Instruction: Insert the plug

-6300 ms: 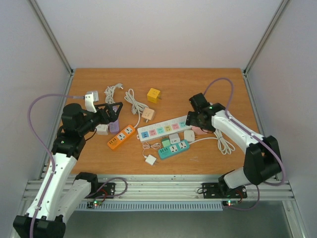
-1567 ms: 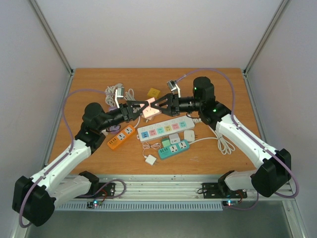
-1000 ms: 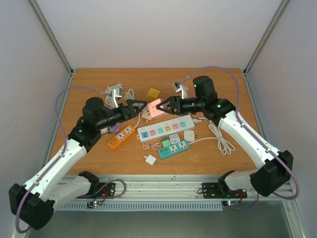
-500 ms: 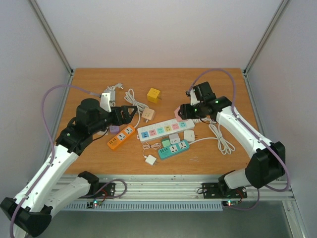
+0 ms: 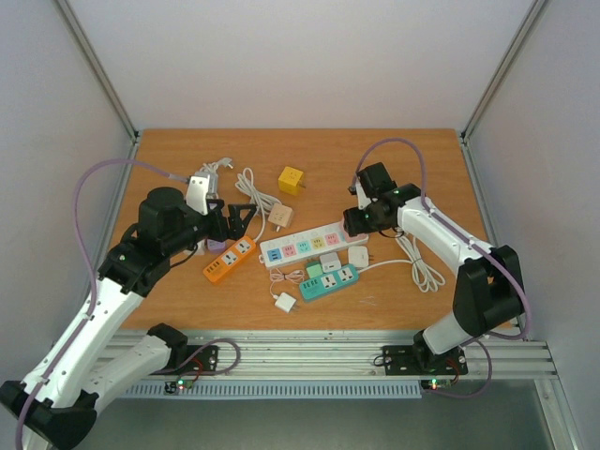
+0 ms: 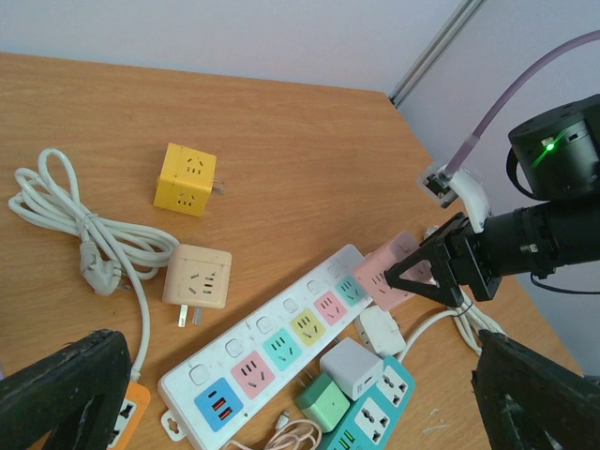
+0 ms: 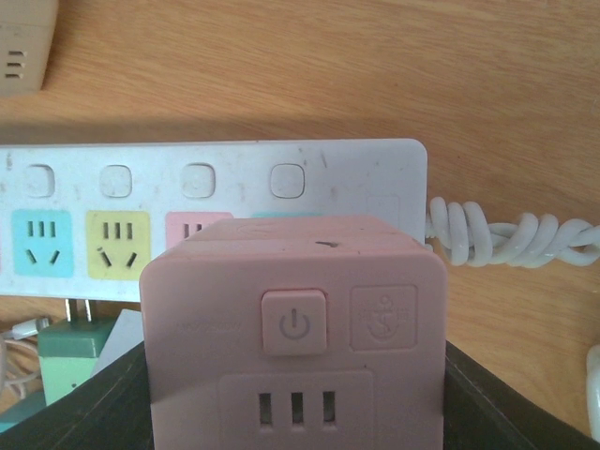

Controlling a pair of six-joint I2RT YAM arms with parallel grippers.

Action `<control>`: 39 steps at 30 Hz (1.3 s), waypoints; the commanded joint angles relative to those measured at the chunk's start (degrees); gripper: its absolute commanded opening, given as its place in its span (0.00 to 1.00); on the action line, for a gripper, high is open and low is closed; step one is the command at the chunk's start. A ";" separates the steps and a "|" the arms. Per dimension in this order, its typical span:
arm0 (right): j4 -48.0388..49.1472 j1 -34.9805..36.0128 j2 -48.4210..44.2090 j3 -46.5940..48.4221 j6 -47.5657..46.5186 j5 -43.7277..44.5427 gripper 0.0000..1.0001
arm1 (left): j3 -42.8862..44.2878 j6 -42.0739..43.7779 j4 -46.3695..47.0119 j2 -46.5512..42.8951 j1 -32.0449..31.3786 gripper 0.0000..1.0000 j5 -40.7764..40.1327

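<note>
Wooden worktop (image 5: pixel 422 159). Left hand (image 5: pixel 236 214) is spread wide and empty, well off to the side. White power strip (image 7: pixel 216 173) lies crosswise just beneath the right hand (image 5: pixel 354 221), which pinches the pink cube plug (image 7: pixel 292 328) over the strip's right end. The right hand is the nearer one, so the push is probably straight down.

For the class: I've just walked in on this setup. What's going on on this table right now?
The right gripper is closed on a pink cube adapter and holds it over the right end of the white power strip, lined up with the sockets there. Whether its prongs have gone in cannot be seen. The left gripper is wide open and holds nothing; it hangs above the left part of the table, near the orange power strip.
</note>
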 commanded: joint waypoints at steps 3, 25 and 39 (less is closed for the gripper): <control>3.57 -0.22 1.96 -0.82 -1.31 -0.40 0.44 | -0.56 0.80 2.35 -0.94 0.29 0.99 0.32; 0.85 -0.26 5.47 0.94 -0.66 -1.12 0.42 | -0.66 0.44 2.64 0.25 0.95 0.99 -0.11; -2.99 0.50 6.51 3.51 0.88 -2.01 0.43 | -0.83 0.34 2.75 0.88 1.25 0.99 0.22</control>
